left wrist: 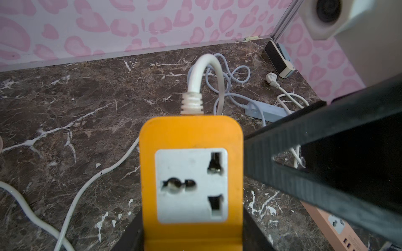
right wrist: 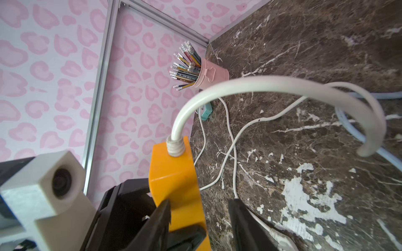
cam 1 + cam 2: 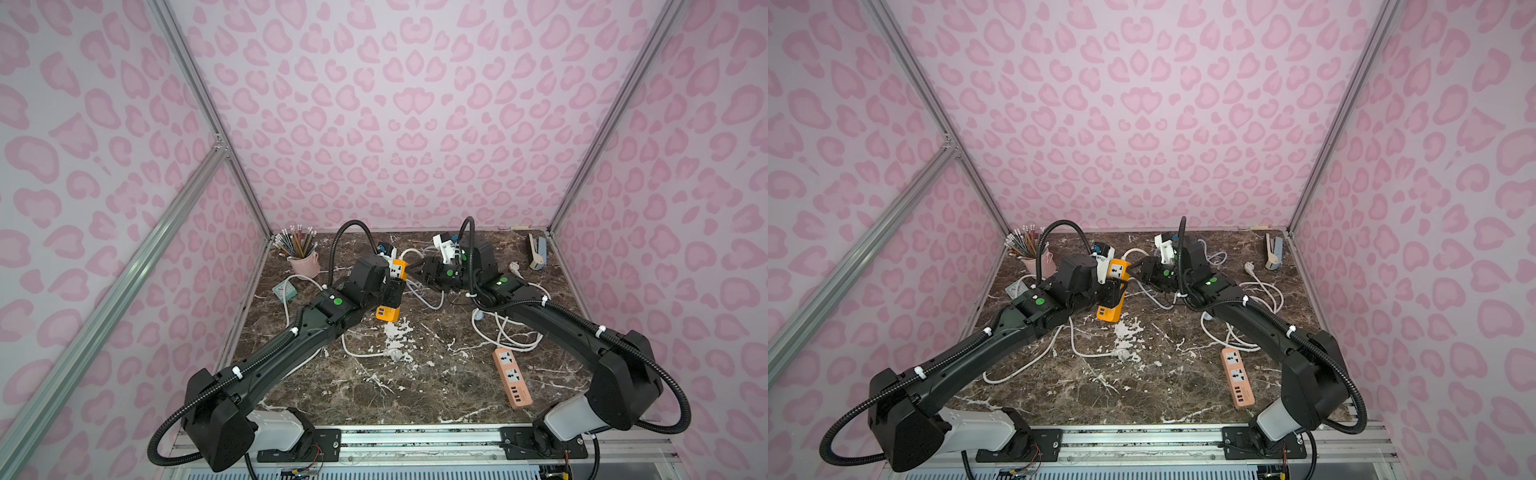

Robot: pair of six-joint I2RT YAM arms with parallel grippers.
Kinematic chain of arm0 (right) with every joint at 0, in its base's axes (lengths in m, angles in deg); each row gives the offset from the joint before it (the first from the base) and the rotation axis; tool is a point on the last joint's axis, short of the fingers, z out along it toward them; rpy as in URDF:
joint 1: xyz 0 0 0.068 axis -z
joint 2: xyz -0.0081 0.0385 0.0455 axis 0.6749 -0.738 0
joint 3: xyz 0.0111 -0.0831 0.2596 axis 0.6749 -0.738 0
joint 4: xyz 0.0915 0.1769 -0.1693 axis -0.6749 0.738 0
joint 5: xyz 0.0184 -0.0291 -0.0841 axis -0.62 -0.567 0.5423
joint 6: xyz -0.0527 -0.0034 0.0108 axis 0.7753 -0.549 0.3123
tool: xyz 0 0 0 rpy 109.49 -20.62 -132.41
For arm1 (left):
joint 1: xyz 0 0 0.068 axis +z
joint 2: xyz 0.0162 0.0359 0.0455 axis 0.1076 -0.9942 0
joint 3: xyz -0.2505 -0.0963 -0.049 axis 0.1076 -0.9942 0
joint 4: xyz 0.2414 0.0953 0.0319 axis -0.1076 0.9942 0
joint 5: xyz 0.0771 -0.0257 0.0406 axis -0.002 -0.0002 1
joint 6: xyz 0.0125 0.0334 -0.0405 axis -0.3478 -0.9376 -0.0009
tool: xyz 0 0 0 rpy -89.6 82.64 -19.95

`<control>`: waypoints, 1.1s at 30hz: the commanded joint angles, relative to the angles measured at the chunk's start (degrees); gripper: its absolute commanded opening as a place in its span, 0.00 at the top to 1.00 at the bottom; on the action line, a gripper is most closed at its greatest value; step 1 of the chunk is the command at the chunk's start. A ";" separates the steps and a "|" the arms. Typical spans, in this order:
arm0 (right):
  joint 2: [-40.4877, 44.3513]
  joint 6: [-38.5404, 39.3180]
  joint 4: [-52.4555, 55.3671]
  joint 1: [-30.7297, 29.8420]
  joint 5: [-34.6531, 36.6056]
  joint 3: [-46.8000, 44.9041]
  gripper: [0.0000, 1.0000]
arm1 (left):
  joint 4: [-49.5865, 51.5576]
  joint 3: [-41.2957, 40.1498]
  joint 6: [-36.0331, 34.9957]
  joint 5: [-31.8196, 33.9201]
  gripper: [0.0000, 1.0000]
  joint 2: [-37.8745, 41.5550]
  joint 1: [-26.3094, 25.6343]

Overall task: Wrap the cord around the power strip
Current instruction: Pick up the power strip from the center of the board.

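Note:
The orange power strip is held tilted above the marble table, its white socket facing the left wrist camera. My left gripper is shut on its long sides, with black fingers on either side. The white cord rises from the strip's far end, arcs over and drops to the table, where it trails to a plug. My right gripper is at that cord end. Its jaws are open: one finger lies against the strip, the other stands apart.
A pink cup of pencils and a teal square socket sit at the back left. A peach power strip lies front right with loose white cords behind it. A stapler and a grey-blue strip lie at the back right.

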 commanded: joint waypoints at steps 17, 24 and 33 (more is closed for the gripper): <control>-0.89 -1.95 -8.31 0.73 -0.62 -0.60 0.32 | -6.16 2.81 -2.96 -7.13 0.87 -3.06 -0.79; -2.56 -0.81 -8.13 0.59 0.05 -0.55 0.60 | -5.98 2.99 -2.61 -7.65 0.87 -3.15 -0.88; -1.90 2.68 -11.72 1.92 1.20 -2.46 0.78 | -1.72 6.72 -2.93 -13.80 0.53 -4.12 -0.42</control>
